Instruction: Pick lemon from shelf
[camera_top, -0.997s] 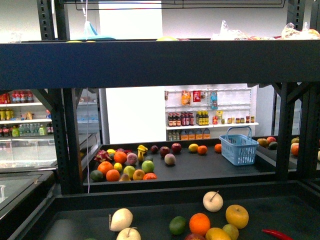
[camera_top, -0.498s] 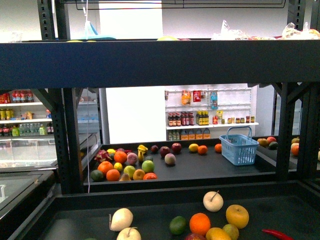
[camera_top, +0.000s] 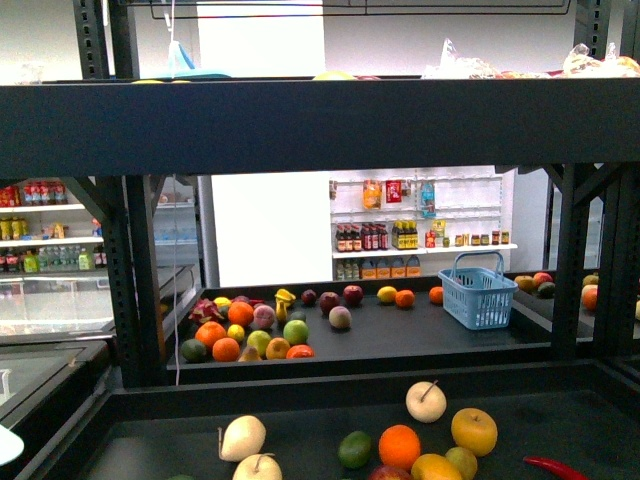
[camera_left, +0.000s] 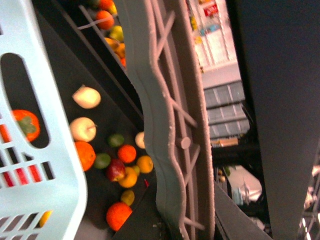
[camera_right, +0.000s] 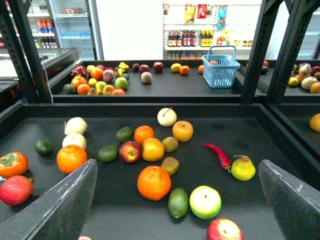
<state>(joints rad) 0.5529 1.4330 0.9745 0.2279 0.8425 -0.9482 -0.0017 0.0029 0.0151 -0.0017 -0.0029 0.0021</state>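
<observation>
The shelf (camera_top: 320, 130) is a black rack with lipped decks. Its near deck (camera_right: 150, 111) holds scattered fruit. Among them lies a yellow-orange oval fruit (camera_right: 153, 149) that looks like the lemon, also low in the front view (camera_top: 436, 468). My right gripper (camera_right: 177, 200) hovers open over the deck's near side, its fingers (camera_right: 65, 205) wide apart around an orange (camera_right: 154, 182), a lime and a green apple. The left gripper is shut on a pale blue basket (camera_left: 30, 150); one grey finger (camera_left: 170, 125) shows beside the basket wall.
A red chili (camera_right: 217, 155), a pear (camera_right: 243, 168), apples and oranges lie around the lemon. The farther deck carries more fruit, a second yellow fruit (camera_top: 386, 295) and a blue basket (camera_top: 478, 292). Black posts (camera_top: 135, 280) frame the decks. White wall shelves of bottles stand behind.
A pale edge has come into the bottom-left corner of the front view. The fruit on the near deck has not moved.
</observation>
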